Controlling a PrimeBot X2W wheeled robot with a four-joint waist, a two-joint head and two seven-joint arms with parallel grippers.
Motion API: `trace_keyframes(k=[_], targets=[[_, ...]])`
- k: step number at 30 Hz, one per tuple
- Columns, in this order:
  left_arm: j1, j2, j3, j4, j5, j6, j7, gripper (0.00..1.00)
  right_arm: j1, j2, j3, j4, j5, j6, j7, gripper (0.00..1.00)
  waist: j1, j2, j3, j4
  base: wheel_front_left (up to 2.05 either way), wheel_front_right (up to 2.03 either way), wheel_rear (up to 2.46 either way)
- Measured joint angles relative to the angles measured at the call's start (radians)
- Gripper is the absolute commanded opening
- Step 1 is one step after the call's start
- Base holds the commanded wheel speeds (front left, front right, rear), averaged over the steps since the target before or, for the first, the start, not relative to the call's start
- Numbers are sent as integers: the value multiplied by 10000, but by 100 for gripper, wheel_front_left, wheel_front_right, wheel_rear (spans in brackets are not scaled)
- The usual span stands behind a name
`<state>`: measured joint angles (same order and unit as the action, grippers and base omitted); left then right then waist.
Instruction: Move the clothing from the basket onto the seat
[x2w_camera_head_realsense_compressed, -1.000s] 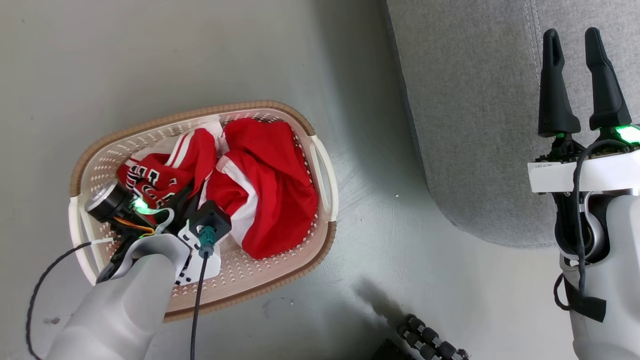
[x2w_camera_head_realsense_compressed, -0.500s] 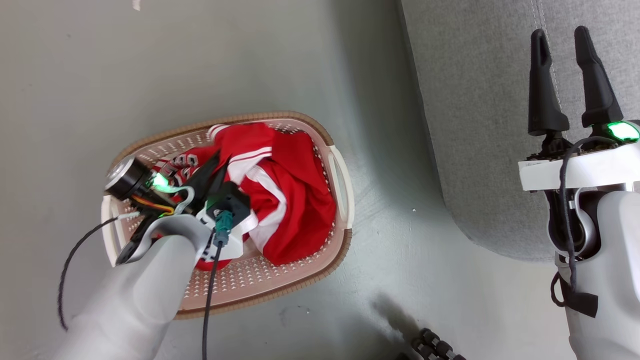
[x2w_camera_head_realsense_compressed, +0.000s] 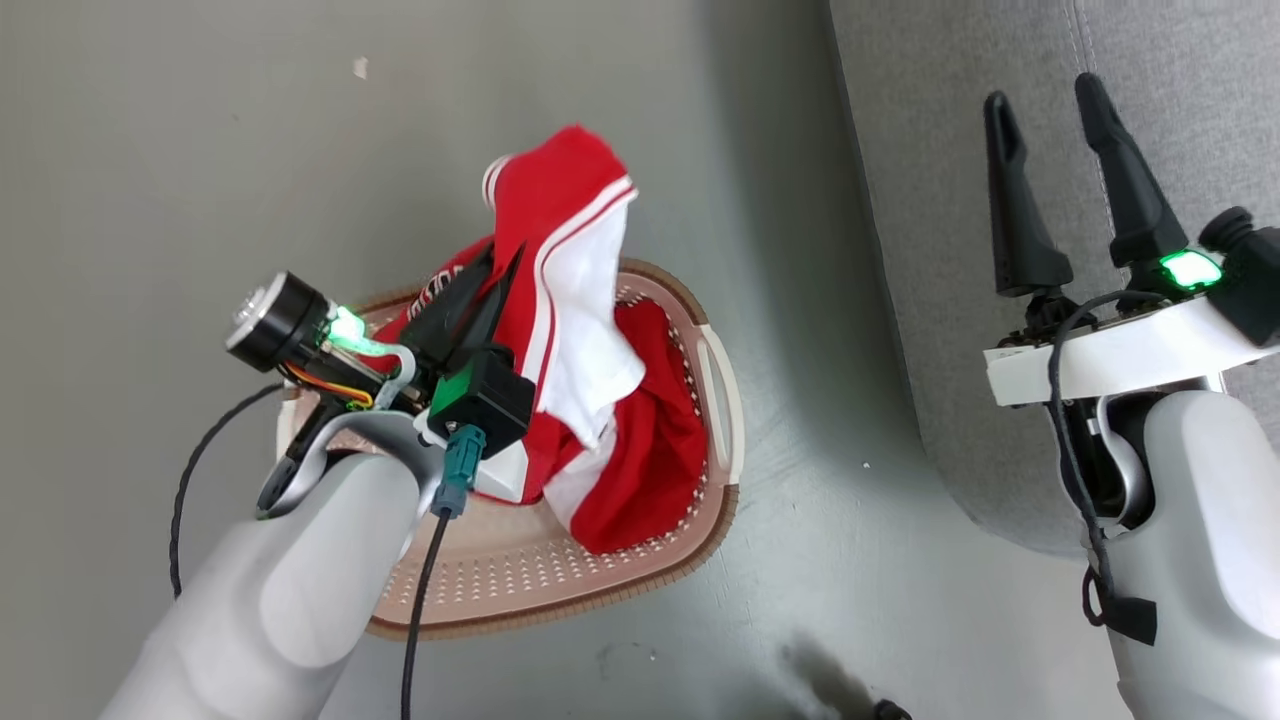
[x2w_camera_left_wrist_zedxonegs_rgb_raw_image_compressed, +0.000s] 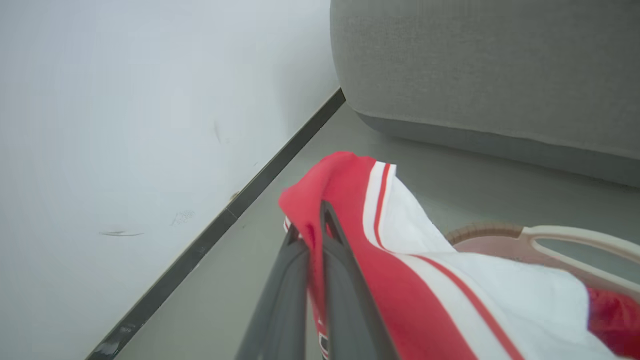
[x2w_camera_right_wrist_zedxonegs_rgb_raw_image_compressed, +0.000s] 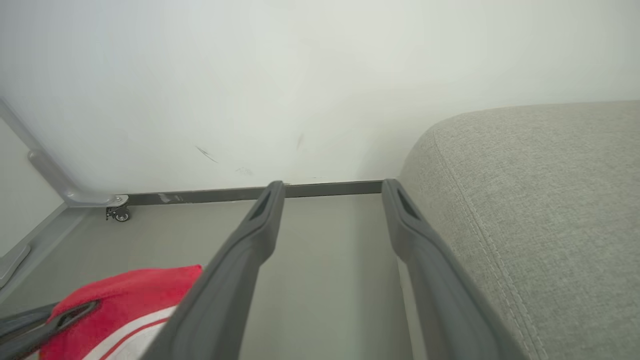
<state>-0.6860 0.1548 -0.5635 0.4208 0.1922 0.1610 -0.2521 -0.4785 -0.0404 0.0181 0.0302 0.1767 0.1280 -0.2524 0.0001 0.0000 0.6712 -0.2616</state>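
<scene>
Lifted since a second ago: the clothing (x2w_camera_head_realsense_compressed: 560, 260) has been hauled up from the basket (x2w_camera_head_realsense_compressed: 722, 400), clamped tight in the left hand (x2w_camera_head_realsense_compressed: 503, 265) near its striped trim. Lower folds are left trailing inside the basket. A carry across to the seat (x2w_camera_head_realsense_compressed: 950, 60) is judged next; the right hand (x2w_camera_head_realsense_compressed: 1040, 92) is held spread wide, nothing in it, beside the seat's edge.

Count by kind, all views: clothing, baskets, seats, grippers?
Clothing: 1 red-and-white bunch, part raised, part in the basket; can't tell how many pieces
Basket: 1
Seat: 1
Grippers: 2, left gripper shut on the clothing, right gripper open
Total: 5
</scene>
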Motion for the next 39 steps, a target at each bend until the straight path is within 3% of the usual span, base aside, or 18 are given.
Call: trace_keyframes(k=[19, 29, 39], targets=[[-1, 963, -54, -4038, -454, -79, -48, 0, 442, -176, 1348, 683, -357, 0, 0, 100, 0, 0, -1629, 621, 0, 0, 0], [-21, 1112, -217, -4579, -1049, -629, -50, 0, 574, -922, 2828, 1243, -115, 0, -2, 100, 0, 0, -2664, 815, 0, 0, 0], [-2, 988, -539, -4692, -1569, -1087, -50, 0, 686, -1237, 4824, 1406, 681, 0, -2, 100, 0, 0, -3653, 949, 0, 0, 0]])
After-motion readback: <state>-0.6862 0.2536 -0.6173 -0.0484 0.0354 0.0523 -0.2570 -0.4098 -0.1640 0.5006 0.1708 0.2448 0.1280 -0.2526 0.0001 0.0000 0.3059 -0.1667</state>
